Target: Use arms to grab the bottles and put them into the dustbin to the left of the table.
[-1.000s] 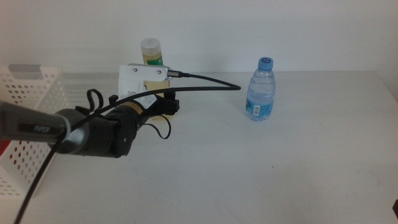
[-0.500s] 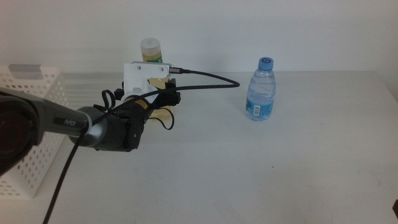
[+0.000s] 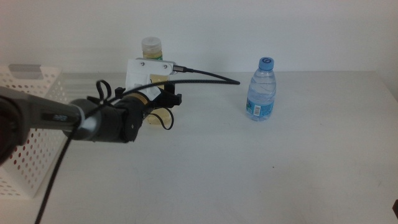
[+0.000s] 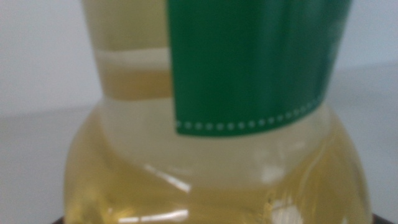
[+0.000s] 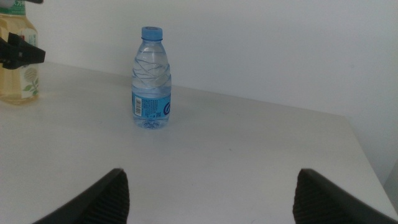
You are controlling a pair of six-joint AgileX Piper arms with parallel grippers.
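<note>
The clear bottle of pale yellow liquid stands at the back of the table. Its white cap and green label show above my left gripper's white housing. My left gripper is closed on the bottle's body. The bottle fills the left wrist view. The blue-capped water bottle stands upright to the right, apart from both arms. My right gripper is open and empty, raised and well short of the water bottle. No red can is in view.
The white perforated dustbin stands at the table's left edge, beside my left arm. A black cable arcs from the left gripper's housing over the table toward the water bottle. The yellow bottle also shows in the right wrist view.
My left gripper has moved forward toward the yellow bottle, closing in around its body. The two bottles have not moved.
</note>
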